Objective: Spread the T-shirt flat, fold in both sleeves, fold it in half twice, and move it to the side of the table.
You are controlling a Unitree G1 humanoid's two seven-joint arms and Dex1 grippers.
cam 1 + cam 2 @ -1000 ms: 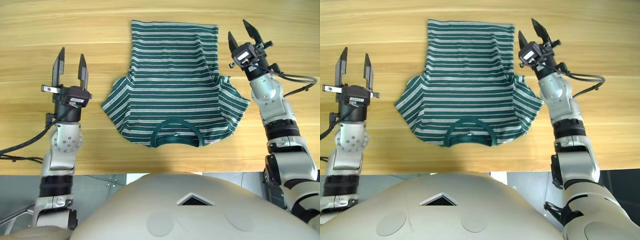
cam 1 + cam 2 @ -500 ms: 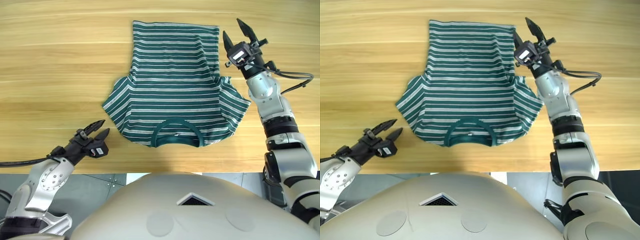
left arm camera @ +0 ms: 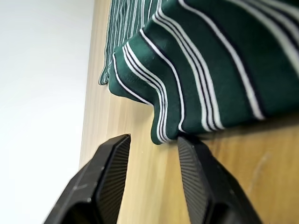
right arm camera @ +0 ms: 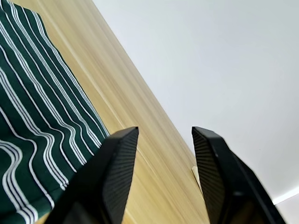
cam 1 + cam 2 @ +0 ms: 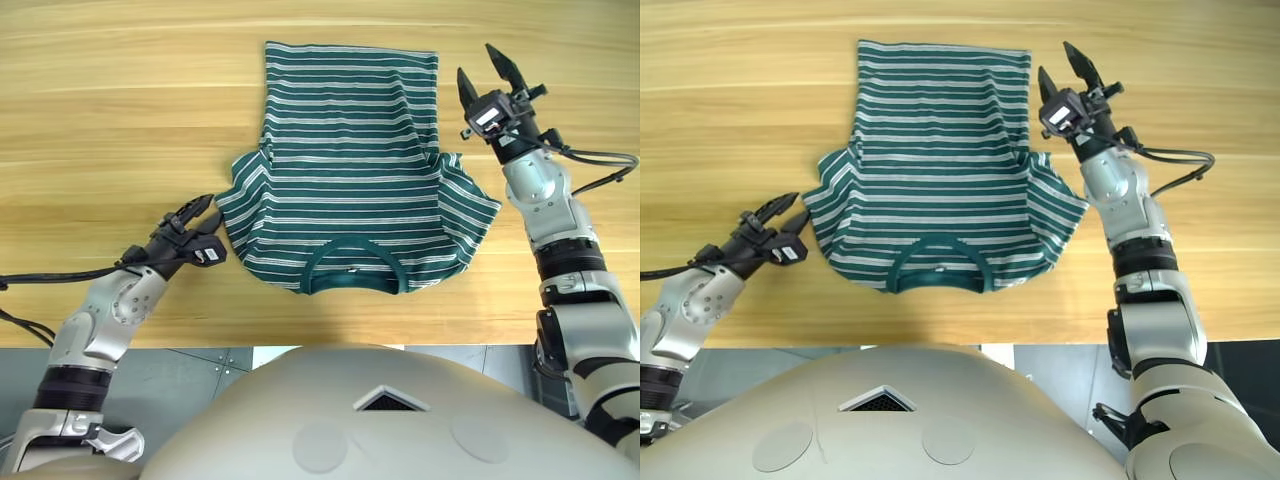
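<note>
A dark green T-shirt [image 5: 350, 150] with white stripes lies on the wooden table [image 5: 120, 90], collar toward me and hem at the far side. Both short sleeves are partly bunched against the body. My left gripper [image 5: 210, 228] lies low on the table, open, with its fingertips at the edge of the left sleeve [image 5: 240, 190]. In the left wrist view the sleeve's hem [image 3: 159, 121] sits just past the open fingers [image 3: 112, 158]. My right gripper [image 5: 478, 62] is open and points away from me. It sits just right of the shirt's body, beyond the right sleeve [image 5: 470, 205].
Bare wood stretches to the left [image 5: 100, 150] and right [image 5: 580, 100] of the shirt and beyond its hem. The table's front edge [image 5: 250, 346] runs close to me, with grey floor below. A black cable [image 5: 600, 170] loops from the right wrist.
My left arm came down from an upright pose, swung low near the table's front edge, then moved in to the left sleeve, whose edge has shifted slightly inward. The right gripper has barely moved.
</note>
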